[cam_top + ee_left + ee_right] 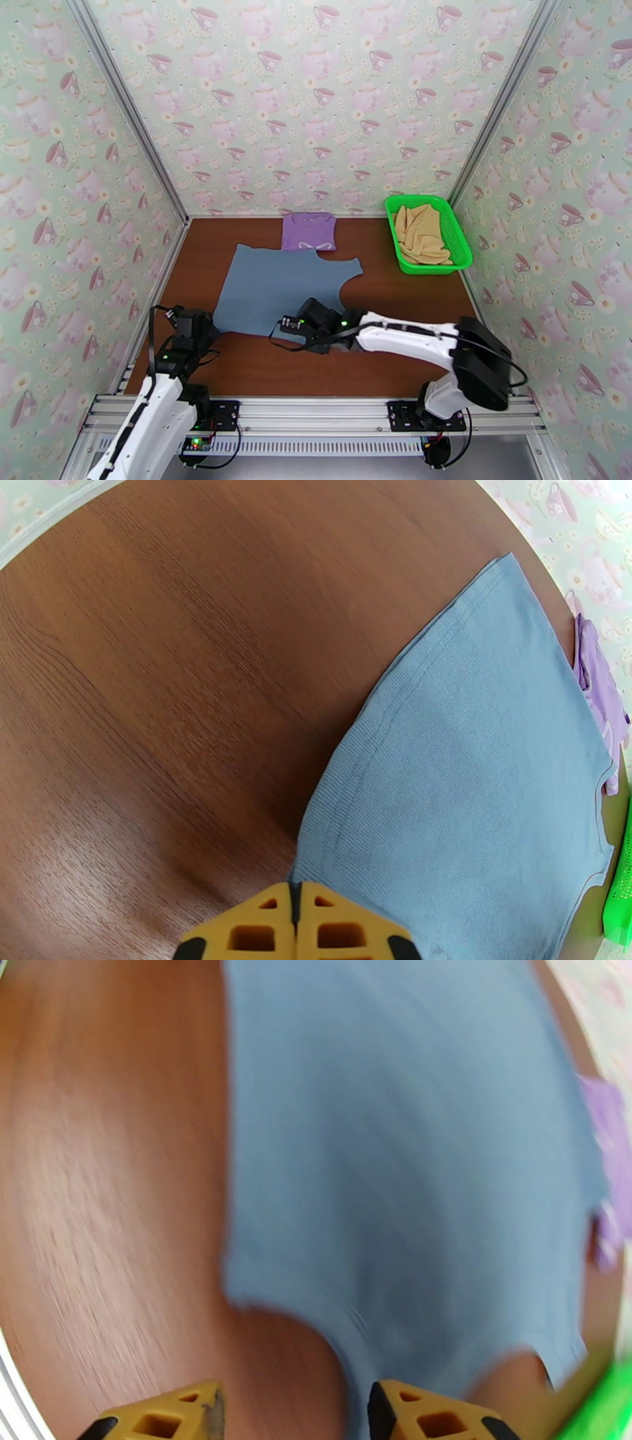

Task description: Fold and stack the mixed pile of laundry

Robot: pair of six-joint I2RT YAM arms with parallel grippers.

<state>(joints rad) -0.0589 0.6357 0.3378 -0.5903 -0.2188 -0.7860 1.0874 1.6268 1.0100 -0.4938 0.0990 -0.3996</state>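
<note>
The right end effector (294,1396), jaws parted and empty, hangs over the near edge of the blue-grey garment (276,288) on the desk (399,309). The left end effector (294,892) is shut at its near-left corner. Best to pinch both corners evenly before folding.

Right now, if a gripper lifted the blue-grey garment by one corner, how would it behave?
Probably floppy: the blue-grey garment lies flat on the table, so it would likely drape. Its ribbed knit looks light; pushing would probably bunch it rather than slide it.
</note>
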